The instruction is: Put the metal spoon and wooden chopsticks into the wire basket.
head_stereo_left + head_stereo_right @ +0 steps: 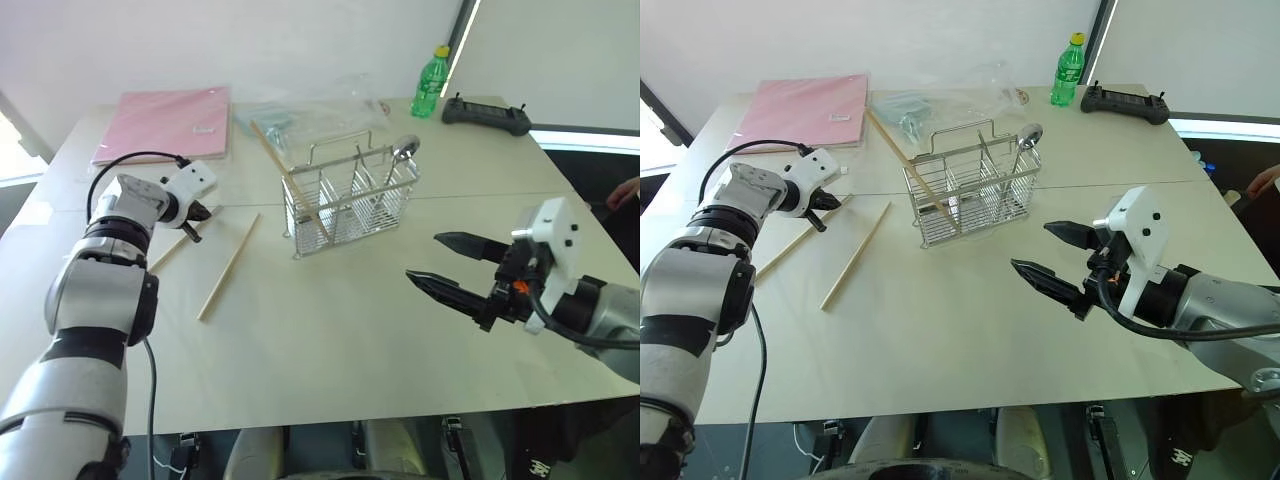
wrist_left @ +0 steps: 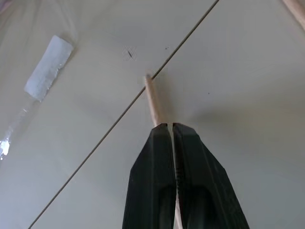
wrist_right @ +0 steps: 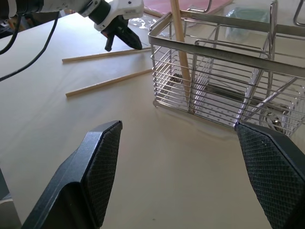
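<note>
Bright, perhaps overexposed daylight; soft shadows.

A pink folder [image 1: 165, 122], green bottle [image 1: 430, 82] and black controller [image 1: 486, 114] sit on the table [image 1: 350, 330].

Left gripper [image 1: 193, 233] fingers [image 2: 190, 162] pressed together; right gripper [image 1: 440, 265] fingers spread.
</note>
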Robot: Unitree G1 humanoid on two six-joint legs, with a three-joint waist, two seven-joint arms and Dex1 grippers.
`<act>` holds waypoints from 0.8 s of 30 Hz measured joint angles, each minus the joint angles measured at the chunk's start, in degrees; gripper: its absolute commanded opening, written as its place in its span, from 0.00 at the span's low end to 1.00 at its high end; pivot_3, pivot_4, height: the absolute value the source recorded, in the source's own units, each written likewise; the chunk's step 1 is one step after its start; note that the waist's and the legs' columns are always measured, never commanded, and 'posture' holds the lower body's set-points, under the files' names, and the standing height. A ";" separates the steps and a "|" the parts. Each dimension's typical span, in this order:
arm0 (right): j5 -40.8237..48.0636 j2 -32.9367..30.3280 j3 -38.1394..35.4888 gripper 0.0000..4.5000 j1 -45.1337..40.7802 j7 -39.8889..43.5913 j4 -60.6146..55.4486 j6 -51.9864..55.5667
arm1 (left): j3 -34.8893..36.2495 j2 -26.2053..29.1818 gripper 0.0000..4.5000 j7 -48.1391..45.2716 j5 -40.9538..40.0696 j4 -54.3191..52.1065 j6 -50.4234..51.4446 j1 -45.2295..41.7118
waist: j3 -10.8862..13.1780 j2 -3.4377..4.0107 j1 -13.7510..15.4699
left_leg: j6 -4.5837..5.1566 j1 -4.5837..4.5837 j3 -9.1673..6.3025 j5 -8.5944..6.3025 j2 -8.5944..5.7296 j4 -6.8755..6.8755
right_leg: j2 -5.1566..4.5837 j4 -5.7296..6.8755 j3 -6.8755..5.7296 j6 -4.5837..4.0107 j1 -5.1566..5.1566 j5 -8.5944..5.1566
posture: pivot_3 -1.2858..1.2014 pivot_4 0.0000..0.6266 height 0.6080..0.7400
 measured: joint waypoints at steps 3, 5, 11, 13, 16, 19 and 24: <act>0.27 -0.01 0.00 0.87 0.20 -0.07 -0.01 -0.06 | 0.25 0.01 0.01 0.04 0.01 0.00 0.38 0.18 | 0.00 0.00 -0.01 | 0.00 0.00 0.00 0.00 0.00 0.00 | 0.00 0.00 0.00 0.00 0.00 0.00 | 0.52 0.24 0.91; 0.50 -0.02 0.00 0.87 0.22 -0.09 -0.01 -0.09 | 0.31 0.01 0.01 0.06 0.02 0.00 0.45 0.33 | 0.00 -0.01 0.00 | 0.00 0.00 0.00 0.00 0.00 0.00 | 0.00 0.00 0.00 0.00 0.00 0.00 | 0.52 0.24 0.91; 0.49 -0.04 0.34 0.87 0.07 -0.01 0.04 -0.13 | 0.89 0.02 0.01 0.15 -0.03 0.00 0.77 0.38 | -0.01 -0.02 -0.01 | 0.00 0.00 0.00 0.00 0.00 0.01 | 0.00 0.01 0.00 0.01 0.01 0.01 | 0.52 0.24 0.91; 0.39 -0.08 0.97 0.87 -0.52 0.02 0.28 -0.18 | 0.93 0.05 0.06 0.16 -0.03 0.00 0.76 0.52 | -0.01 -0.02 -0.01 | 0.00 0.01 0.00 0.00 0.00 0.02 | 0.00 0.02 0.00 0.01 0.01 0.01 | 0.52 0.24 0.91; 0.17 -0.29 1.92 0.87 -1.14 0.04 0.55 -0.20 | 0.98 0.05 0.31 0.19 -0.02 0.00 0.75 0.68 | -0.02 -0.03 -0.01 | 0.00 0.01 0.00 0.00 0.00 0.02 | 0.00 0.04 0.00 0.01 0.01 0.01 | 0.52 0.24 0.91; -0.03 -0.34 1.96 0.87 -1.63 0.06 0.55 -0.28 | 1.30 0.12 0.64 0.78 -0.03 -0.02 0.73 0.67 | -0.03 -0.05 -0.01 | 0.00 0.01 0.00 0.00 0.00 0.02 | 0.00 0.04 0.00 0.01 0.01 0.01 | 0.52 0.24 0.91; -0.03 -0.34 2.10 0.87 -1.62 -0.03 0.56 -0.28 | 2.71 0.37 0.64 1.47 -0.55 0.00 1.97 0.67 | -0.03 -0.04 -0.01 | 0.00 0.01 0.00 0.00 0.00 0.03 | 0.00 0.04 0.00 0.02 0.01 0.02 | 0.52 0.24 0.91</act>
